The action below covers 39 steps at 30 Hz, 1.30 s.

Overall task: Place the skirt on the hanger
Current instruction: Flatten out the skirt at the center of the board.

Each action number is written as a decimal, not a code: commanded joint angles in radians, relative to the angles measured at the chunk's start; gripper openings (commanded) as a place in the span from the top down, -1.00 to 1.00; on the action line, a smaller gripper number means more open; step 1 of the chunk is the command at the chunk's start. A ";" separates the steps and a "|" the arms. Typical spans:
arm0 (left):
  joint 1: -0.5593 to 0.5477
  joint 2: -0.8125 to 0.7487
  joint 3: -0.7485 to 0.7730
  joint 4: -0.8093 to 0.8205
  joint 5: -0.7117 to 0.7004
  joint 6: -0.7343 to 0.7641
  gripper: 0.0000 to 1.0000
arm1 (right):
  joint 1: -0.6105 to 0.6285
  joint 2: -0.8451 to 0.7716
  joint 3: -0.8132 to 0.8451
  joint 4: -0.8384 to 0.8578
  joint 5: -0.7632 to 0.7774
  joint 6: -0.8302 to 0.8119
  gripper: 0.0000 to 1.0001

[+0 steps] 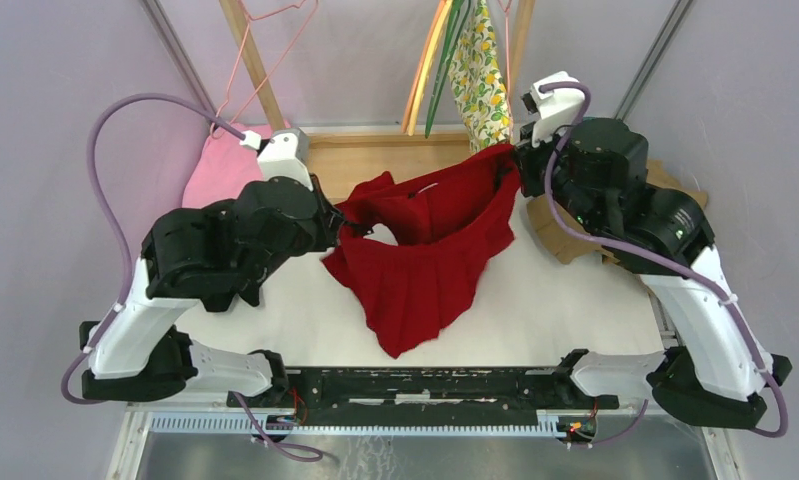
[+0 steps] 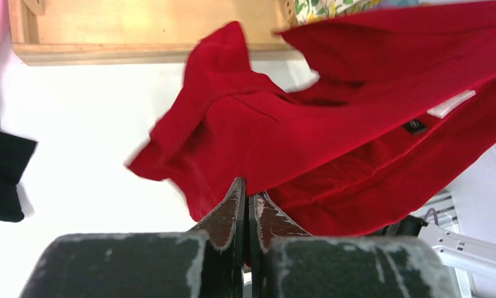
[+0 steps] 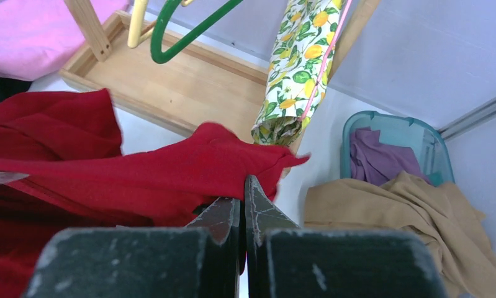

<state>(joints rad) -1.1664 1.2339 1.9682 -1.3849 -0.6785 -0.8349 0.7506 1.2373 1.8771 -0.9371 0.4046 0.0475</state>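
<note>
Nearest the arm bases, above the white table (image 1: 575,310) hang the lower folds of a large red garment (image 1: 425,250), whose pointed hem hangs closest to the near edge. Its upper part is lifted and drawn out between the two arms. The left gripper (image 1: 343,228) has its fingers pressed together on the garment's left edge, and in the left wrist view the red cloth runs straight into the closed tips. The right gripper (image 1: 515,160) pinches the opposite corner in the same way, its fingers meeting on a fold of red fabric in its own wrist view. Just right of that arm a tan garment (image 3: 406,217) lies crumpled, and beyond it sits a teal basket (image 3: 382,114) with a purple cloth (image 3: 375,155) inside. On the left side a pink garment (image 1: 220,170) rests beside the wooden base (image 1: 375,155) of a rack. Farther back, a green hanger (image 3: 177,43) and a yellow hanger (image 3: 136,22) hang over that base. A lemon-print cloth hangs beside them at the far right, its lower end just above the red garment's raised corner, with the hanger (image 3: 324,62) showing as a thin pink wire down its side. A second pink hanger (image 1: 233,62) hangs at the far left.
</note>
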 commanded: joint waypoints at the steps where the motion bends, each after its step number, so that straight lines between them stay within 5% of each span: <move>1: 0.020 -0.021 0.070 -0.074 -0.114 0.065 0.92 | -0.003 -0.033 0.055 -0.037 0.063 0.035 0.98; 14: 0.205 0.107 0.193 -0.057 -0.107 0.177 0.91 | -0.003 -0.033 0.075 -0.132 -0.045 0.083 0.98; 22: 0.540 0.129 0.117 0.134 0.165 0.347 0.91 | -0.005 0.056 0.022 -0.038 -0.028 0.079 0.98; 27: 0.739 0.237 0.227 0.225 0.343 0.430 0.94 | -0.037 0.192 0.120 0.062 0.006 0.075 0.98; 34: 0.780 0.319 0.444 0.289 0.494 0.408 0.93 | -0.069 0.289 0.390 0.097 -0.024 0.072 0.98; 37: 0.780 0.231 0.264 0.376 0.537 0.395 0.93 | -0.069 0.214 0.284 0.116 -0.055 0.084 0.98; 39: 0.779 0.074 -0.023 0.499 0.552 0.379 0.93 | -0.069 0.106 0.086 0.180 -0.092 0.110 0.97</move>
<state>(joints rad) -0.3923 1.5200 2.2459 -1.0958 -0.1986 -0.4671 0.6861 1.5284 2.1365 -0.8902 0.3244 0.1268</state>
